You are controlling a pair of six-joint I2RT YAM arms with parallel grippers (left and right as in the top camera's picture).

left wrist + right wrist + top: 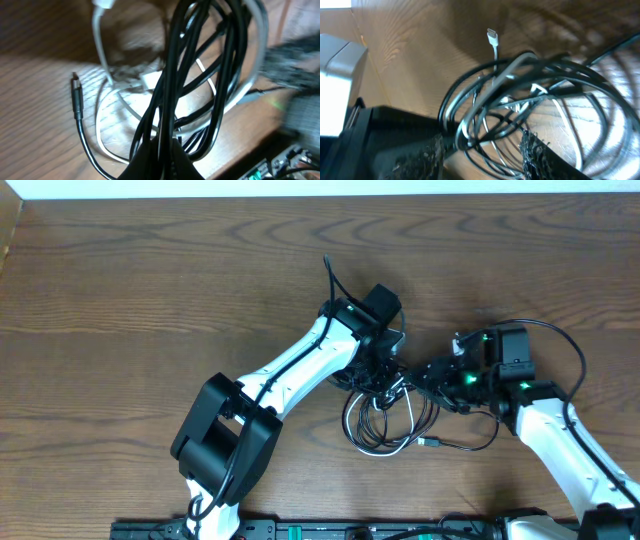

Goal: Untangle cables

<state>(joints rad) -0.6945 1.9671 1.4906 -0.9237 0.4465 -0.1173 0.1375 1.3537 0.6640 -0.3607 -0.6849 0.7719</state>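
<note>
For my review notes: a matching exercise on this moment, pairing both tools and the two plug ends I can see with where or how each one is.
Things:
1. left tool
2. right tool
3. white plug
4. black plug

Places or states:
A. lying on the table, left of the black cables in the left wrist view
B. fingers apart, cables running between them
C. shut on the black cables
D. sticking out above the black cables in the right wrist view

Pairs: 1-C, 2-B, 3-D, 4-A

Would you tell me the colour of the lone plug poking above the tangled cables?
White; the plug shows best in the right wrist view.
</note>
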